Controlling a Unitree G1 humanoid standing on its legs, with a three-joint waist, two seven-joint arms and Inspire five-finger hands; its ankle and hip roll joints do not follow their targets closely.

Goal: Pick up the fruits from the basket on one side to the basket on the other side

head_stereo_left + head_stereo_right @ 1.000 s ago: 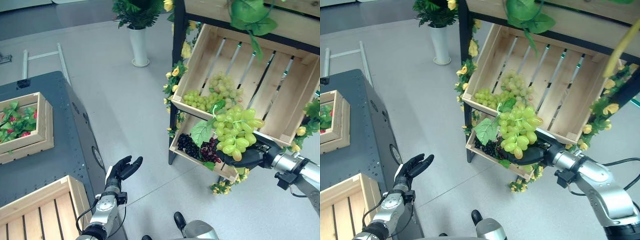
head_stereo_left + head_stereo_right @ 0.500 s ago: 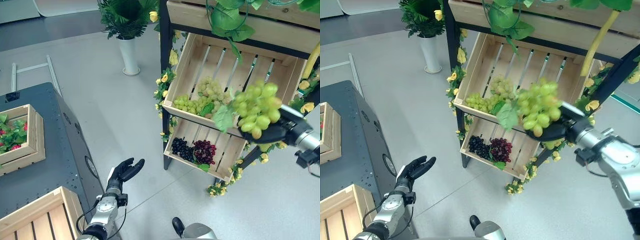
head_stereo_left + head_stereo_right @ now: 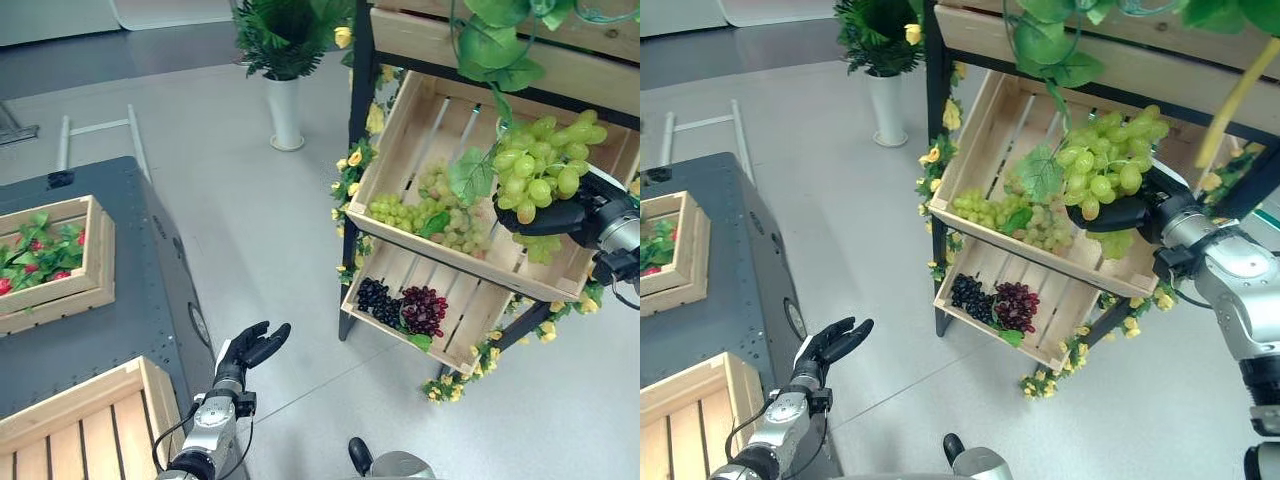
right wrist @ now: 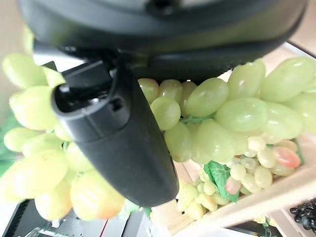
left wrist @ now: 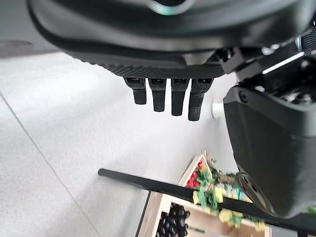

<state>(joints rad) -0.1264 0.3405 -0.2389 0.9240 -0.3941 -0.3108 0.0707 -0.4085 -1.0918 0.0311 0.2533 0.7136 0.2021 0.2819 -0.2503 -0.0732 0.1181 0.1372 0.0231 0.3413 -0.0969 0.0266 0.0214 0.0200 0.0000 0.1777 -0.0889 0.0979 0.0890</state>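
1. Right hand (image 3: pixel 560 216), right of frame, fingers clenched round a green grape bunch (image 3: pixel 540 172), held above the upper crate (image 3: pixel 405 110).
2. Upper crate holds more green grapes (image 3: pixel 420 212); lower crate (image 3: pixel 455 318) holds two dark bunches (image 3: pixel 402 303).
3. Left hand (image 3: pixel 248 350), bottom centre, fingers released, holding nothing.
4. Dark surface (image 3: pixel 90 340), left: one crate of leaves and red fruit (image 3: pixel 45 258), one bare crate (image 3: pixel 90 425) at the lower left.
5. No writing readable.

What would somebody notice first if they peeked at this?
The big bunch of green grapes held up in the right hand in front of the upper wooden crate of the flower-trimmed stand. Below it, dark grapes lie in the lower crate, and the left hand hangs open over the floor.
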